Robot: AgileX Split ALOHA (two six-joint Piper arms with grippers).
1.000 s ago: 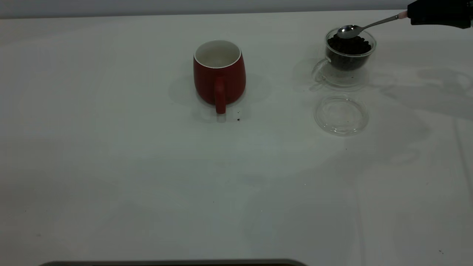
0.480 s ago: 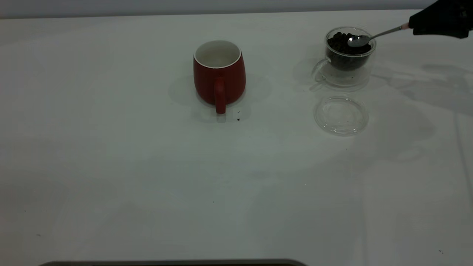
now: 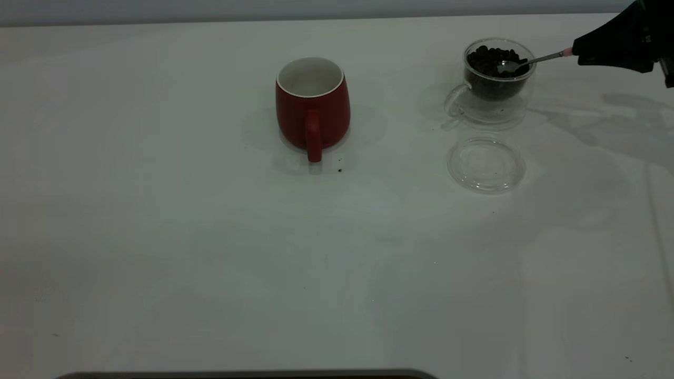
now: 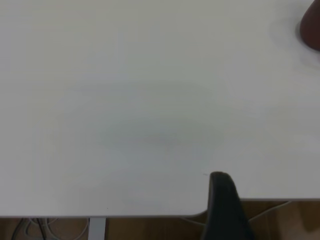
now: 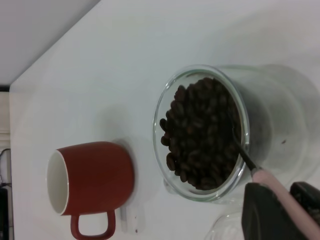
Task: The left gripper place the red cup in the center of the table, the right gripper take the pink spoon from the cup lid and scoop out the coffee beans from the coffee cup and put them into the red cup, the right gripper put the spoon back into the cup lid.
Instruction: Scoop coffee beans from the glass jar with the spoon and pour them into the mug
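- Right gripper (image 3: pixel 579 54), at the table's far right edge in the exterior view, is clamped on the pink spoon (image 3: pixel 532 60) by its handle.
- Spoon bowl dips into the coffee beans (image 5: pixel 202 135) inside the glass coffee cup (image 3: pixel 495 79).
- Cup lid (image 3: pixel 486 164) lies flat just in front of the coffee cup.
- Red cup (image 3: pixel 313 102) stands upright mid-table, well apart from the coffee cup.
- Left gripper (image 4: pixel 225 207): one dark finger shows at the table edge; the gripper is open.

left gripper (image 4: pixel 225 200): you see one finger, rest cropped
spoon (image 5: pixel 245 155): your bowl sits buried in beans (image 5: pixel 200 135)
red cup (image 4: pixel 312 27): clipped at edge
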